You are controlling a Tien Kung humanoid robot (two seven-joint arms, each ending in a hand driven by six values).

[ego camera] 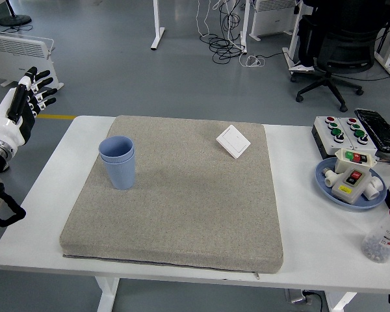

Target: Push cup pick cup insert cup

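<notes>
Two nested blue cups (118, 161) — left hand (23, 107) empty.

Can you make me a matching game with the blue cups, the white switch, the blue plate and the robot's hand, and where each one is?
Things:
1. blue cups
2. white switch
3. blue plate
4. left hand

Places:
A. on the bare table, right of the mat
B. off the table's left edge, fingers spread
C. left part of the grey mat, upright
D. far part of the mat, lying flat

Pairs: 1-C, 2-D, 3-A, 4-B
</notes>
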